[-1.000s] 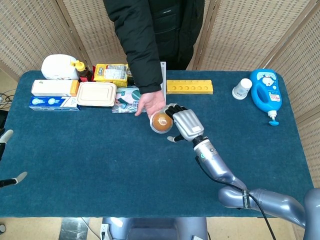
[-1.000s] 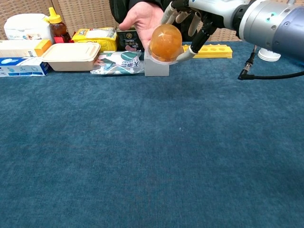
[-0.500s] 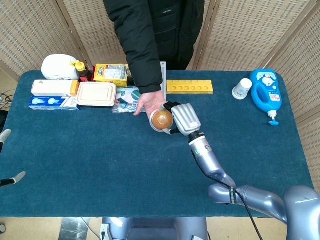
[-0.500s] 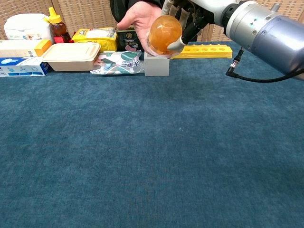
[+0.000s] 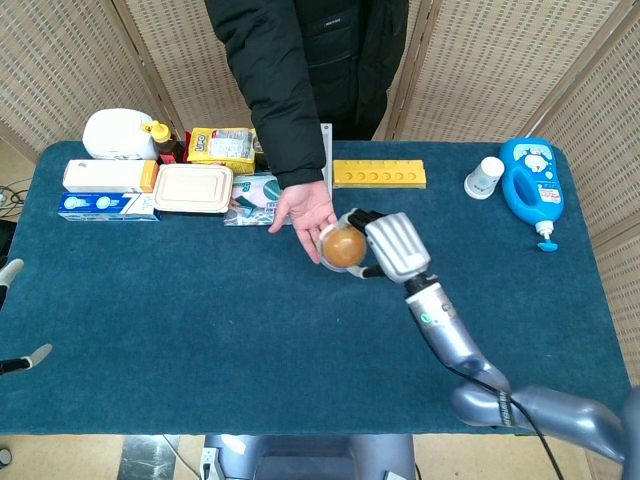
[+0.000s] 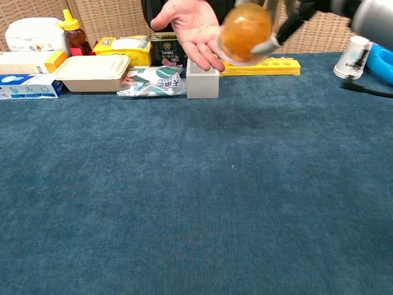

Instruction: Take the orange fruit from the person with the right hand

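Note:
My right hand (image 5: 385, 247) grips the orange fruit (image 5: 345, 246) above the blue table, its fingers wrapped around the fruit. In the chest view the orange fruit (image 6: 245, 32) sits high, just right of the person's open palm (image 6: 196, 24), with my right hand (image 6: 284, 18) partly cut off by the top edge. The person's hand (image 5: 305, 212) is empty and close beside the fruit on its left. Only the tips of my left hand (image 5: 20, 355) show at the far left edge, over the table's corner, and its state is unclear.
Along the back edge stand a white pouch (image 5: 118, 132), a sauce bottle (image 5: 162, 140), boxes (image 5: 105, 176), a beige lidded container (image 5: 192, 188), a yellow packet (image 5: 225, 146) and a yellow perforated bar (image 5: 379, 174). A grey block (image 6: 202, 83), a white cup (image 5: 485, 177) and a blue bottle (image 5: 533, 187) also stand there.
My right hand has drawn the orange fruit rightward and off the person's palm. The person's hand is now empty and stays open.

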`<state>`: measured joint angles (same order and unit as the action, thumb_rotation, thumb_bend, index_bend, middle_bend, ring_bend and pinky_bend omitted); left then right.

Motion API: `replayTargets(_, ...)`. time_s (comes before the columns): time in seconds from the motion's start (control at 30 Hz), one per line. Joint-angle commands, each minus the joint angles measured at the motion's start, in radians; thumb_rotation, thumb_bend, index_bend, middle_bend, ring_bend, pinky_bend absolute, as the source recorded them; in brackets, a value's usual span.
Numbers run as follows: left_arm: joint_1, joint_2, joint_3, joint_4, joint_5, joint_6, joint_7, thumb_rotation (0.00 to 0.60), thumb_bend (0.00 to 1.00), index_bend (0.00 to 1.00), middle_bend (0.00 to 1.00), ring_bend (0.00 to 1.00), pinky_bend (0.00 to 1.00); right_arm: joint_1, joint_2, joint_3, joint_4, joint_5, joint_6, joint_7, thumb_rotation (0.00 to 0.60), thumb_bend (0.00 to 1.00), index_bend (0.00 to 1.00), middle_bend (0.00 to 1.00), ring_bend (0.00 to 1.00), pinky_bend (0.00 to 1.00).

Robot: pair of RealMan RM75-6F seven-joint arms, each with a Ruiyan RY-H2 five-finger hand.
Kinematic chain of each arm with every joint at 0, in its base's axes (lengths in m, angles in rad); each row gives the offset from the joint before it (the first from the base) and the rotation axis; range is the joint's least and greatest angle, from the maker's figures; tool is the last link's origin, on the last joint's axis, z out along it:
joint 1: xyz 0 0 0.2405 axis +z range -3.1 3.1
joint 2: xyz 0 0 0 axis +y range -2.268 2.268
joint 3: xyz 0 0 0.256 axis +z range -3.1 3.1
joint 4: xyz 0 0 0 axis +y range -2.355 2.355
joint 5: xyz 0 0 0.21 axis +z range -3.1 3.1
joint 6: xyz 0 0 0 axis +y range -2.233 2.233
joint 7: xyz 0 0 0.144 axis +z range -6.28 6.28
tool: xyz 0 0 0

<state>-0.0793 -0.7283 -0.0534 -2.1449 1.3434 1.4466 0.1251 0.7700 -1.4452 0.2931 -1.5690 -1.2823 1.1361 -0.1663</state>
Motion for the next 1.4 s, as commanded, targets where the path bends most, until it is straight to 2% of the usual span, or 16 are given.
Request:
replayTargets(0.03, -0.002, -0.001, 0.001, -0.001, -0.001, -0.003, 0.004, 0.6, 0.01, 0.0, 0.0, 0.0, 0.01, -0.064, 0.065, -0.069, -0.038, -0.028, 0.016, -0.017, 0.6, 0.32, 0.58, 0.55, 0.52, 0.68)
replayTargets(0.27, -0.002, -0.005, 0.005, -0.005, 0.004, -0.003, 0.016, 0.6, 0.01, 0.0, 0.0, 0.0, 0.01, -0.07, 0.012, -0.124, 0.072, -0.004, -0.057, -0.015, 0.6, 0.32, 0.58, 0.55, 0.51, 0.68)
replayTargets(0.47, 0.002, -0.005, 0.008, -0.006, 0.01, 0.003, 0.017, 0.6, 0.01, 0.0, 0.0, 0.0, 0.01, -0.048, -0.064, -0.136, 0.169, 0.022, -0.13, -0.007, 0.6, 0.32, 0.57, 0.54, 0.49, 0.65)
replayTargets(0.57, 0.001, -0.004, 0.008, -0.005, 0.011, 0.001, 0.015, 0.6, 0.01, 0.0, 0.0, 0.0, 0.01, -0.039, -0.069, -0.146, 0.185, 0.029, -0.174, 0.0, 0.6, 0.29, 0.47, 0.46, 0.42, 0.6)
replayTargets(0.63, 0.0, -0.003, 0.009, -0.004, 0.012, -0.001, 0.012, 0.6, 0.01, 0.0, 0.0, 0.0, 0.01, -0.035, -0.061, -0.148, 0.184, 0.038, -0.203, 0.016, 0.6, 0.26, 0.35, 0.36, 0.32, 0.54)
replayTargets(0.77, 0.001, 0.0, 0.009, -0.003, 0.015, -0.001, 0.007, 0.6, 0.01, 0.0, 0.0, 0.0, 0.01, -0.041, -0.042, -0.15, 0.173, 0.041, -0.219, 0.038, 0.6, 0.24, 0.25, 0.22, 0.21, 0.43)
replayTargets(0.9, 0.002, 0.002, 0.011, -0.004, 0.018, -0.001, 0.002, 0.6, 0.01, 0.0, 0.0, 0.0, 0.01, -0.058, -0.009, -0.149, 0.139, 0.028, -0.198, 0.056, 0.6, 0.24, 0.22, 0.17, 0.15, 0.34)
replayTargets(1.03, 0.005, 0.004, 0.013, -0.005, 0.026, 0.003, 0.0, 0.6, 0.01, 0.0, 0.0, 0.0, 0.01, -0.09, 0.045, -0.16, 0.082, 0.005, -0.161, 0.071, 0.6, 0.24, 0.22, 0.17, 0.14, 0.33)
replayTargets(1.17, 0.009, 0.004, 0.017, -0.005, 0.038, 0.008, -0.002, 0.6, 0.01, 0.0, 0.0, 0.0, 0.01, -0.159, 0.137, -0.2, -0.003, -0.055, -0.085, 0.108, 0.6, 0.23, 0.22, 0.17, 0.14, 0.31)
replayTargets(1.27, 0.01, 0.005, 0.019, -0.006, 0.045, 0.01, -0.002, 0.6, 0.01, 0.0, 0.0, 0.0, 0.01, -0.224, 0.199, -0.237, -0.034, -0.107, -0.007, 0.144, 0.6, 0.14, 0.2, 0.15, 0.13, 0.27)
replayTargets(1.33, 0.012, 0.004, 0.022, -0.006, 0.054, 0.011, -0.001, 0.6, 0.01, 0.0, 0.0, 0.0, 0.01, -0.284, 0.227, -0.265, -0.024, -0.154, 0.083, 0.158, 0.6, 0.06, 0.2, 0.15, 0.13, 0.2)
replayTargets(1.4, 0.013, 0.002, 0.025, -0.006, 0.061, 0.012, 0.002, 0.6, 0.01, 0.0, 0.0, 0.0, 0.01, -0.332, 0.24, -0.284, -0.004, -0.186, 0.153, 0.169, 0.6, 0.02, 0.2, 0.15, 0.13, 0.16)
